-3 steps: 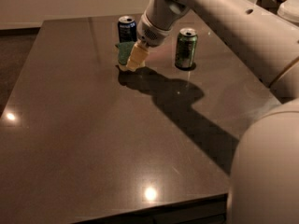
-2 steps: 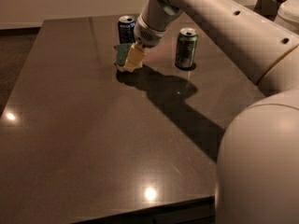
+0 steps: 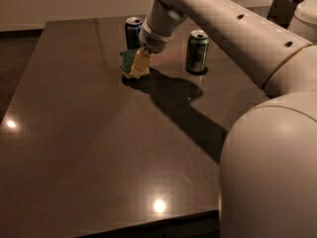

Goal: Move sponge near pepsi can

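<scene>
The sponge (image 3: 128, 61), green on top with a pale edge, stands tilted on the dark table (image 3: 89, 133), just in front of the pepsi can (image 3: 132, 32). That can is dark blue with a silver top and stands upright near the far edge. My gripper (image 3: 137, 67) reaches down from the upper right. Its pale fingers (image 3: 141, 62) are opening at the sponge's right side, with the tips at the table surface. The sponge is about a hand's width from the can and not touching it.
A green soda can (image 3: 197, 52) stands upright to the right of the gripper, behind my arm's shadow. My white arm (image 3: 223, 29) and body (image 3: 277, 162) fill the right side. The table's front edge runs along the bottom.
My gripper and the sponge have shifted slightly left and down, staying in front of the pepsi can. Both cans have not moved.
</scene>
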You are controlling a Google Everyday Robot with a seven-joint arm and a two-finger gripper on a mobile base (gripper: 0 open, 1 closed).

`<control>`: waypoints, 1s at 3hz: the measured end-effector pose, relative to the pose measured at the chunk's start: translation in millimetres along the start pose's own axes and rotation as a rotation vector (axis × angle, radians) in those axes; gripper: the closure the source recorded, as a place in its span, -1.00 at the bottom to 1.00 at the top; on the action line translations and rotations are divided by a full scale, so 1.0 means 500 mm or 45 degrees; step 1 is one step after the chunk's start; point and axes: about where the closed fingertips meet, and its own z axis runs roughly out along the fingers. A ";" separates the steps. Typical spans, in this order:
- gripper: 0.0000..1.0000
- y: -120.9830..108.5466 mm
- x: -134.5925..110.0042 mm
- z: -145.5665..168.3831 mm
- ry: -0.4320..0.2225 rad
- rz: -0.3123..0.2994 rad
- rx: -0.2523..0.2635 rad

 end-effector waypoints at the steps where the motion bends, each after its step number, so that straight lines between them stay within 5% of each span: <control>1: -0.31 0.001 0.000 0.009 0.005 -0.007 -0.005; 2: -0.78 0.003 0.000 0.015 0.008 -0.008 -0.010; 3: -1.00 0.004 0.000 0.020 0.010 -0.009 -0.015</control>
